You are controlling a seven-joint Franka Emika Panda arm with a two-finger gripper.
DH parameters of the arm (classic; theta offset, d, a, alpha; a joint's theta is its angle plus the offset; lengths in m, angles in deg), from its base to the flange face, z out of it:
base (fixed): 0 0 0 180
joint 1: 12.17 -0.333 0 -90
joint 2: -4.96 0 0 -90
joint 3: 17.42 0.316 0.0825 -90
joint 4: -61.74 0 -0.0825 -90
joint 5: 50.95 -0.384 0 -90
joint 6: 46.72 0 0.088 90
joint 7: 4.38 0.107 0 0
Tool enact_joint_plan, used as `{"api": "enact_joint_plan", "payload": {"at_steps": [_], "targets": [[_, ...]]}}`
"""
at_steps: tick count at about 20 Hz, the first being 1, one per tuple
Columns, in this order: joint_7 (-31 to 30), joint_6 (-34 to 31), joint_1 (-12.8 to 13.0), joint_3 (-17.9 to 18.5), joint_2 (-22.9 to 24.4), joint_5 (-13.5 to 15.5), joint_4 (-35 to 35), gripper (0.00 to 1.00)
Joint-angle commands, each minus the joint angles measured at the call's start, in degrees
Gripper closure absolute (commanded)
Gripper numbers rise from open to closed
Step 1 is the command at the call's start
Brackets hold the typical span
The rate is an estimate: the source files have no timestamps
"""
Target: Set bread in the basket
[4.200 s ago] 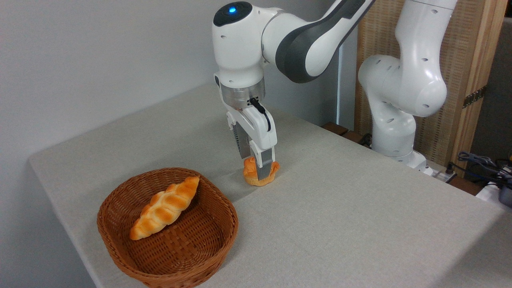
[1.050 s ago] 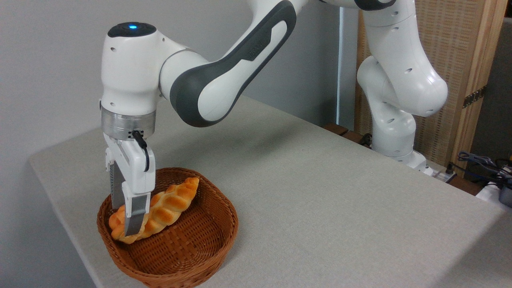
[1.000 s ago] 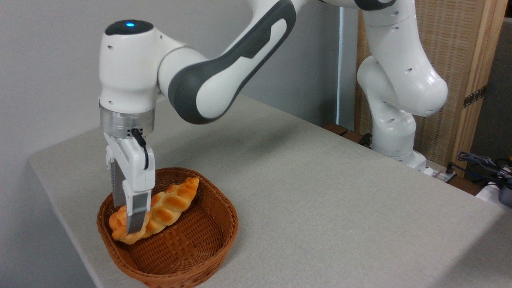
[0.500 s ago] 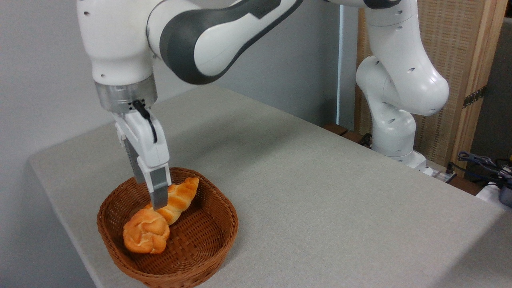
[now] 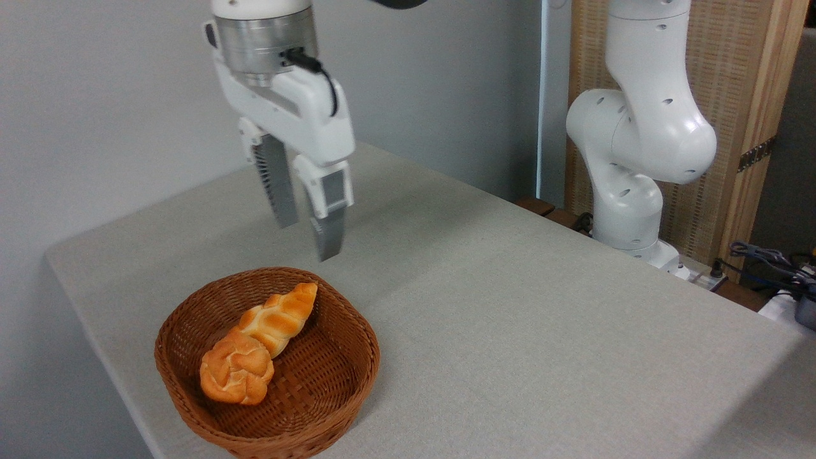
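Camera view: the bread (image 5: 236, 375), a round golden-orange bun with a cracked, lobed top, lies inside the wicker basket (image 5: 347, 376), touching the braided loaf (image 5: 280, 316). The gripper (image 5: 308, 240) hangs above, fingers spread, holding nothing.

The lower end of the braided loaf (image 5: 280, 317) is hidden behind the bread (image 5: 236, 375). The arm (image 5: 261, 38) above the wrist is cut off by the top edge. The cables (image 5: 771, 268) are cut off at right.
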Motion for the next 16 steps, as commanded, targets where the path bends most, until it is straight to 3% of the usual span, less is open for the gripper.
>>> {"api": "enact_joint_plan", "payload": {"at_steps": [1, 8, 11, 16], "targets": [[-1.9, -3.7, 0.4, -0.3, 3.9, -1.6, 3.9, 0.00], [-1.2, -3.9, 0.1, -1.3, 4.3, -2.8, 3.9, 0.00], [-1.6, -3.9, -3.9, -5.2, 3.8, -2.7, 2.6, 0.00], [-1.7, -6.1, -3.8, -4.9, 1.1, -2.8, -2.0, 0.00]]}}
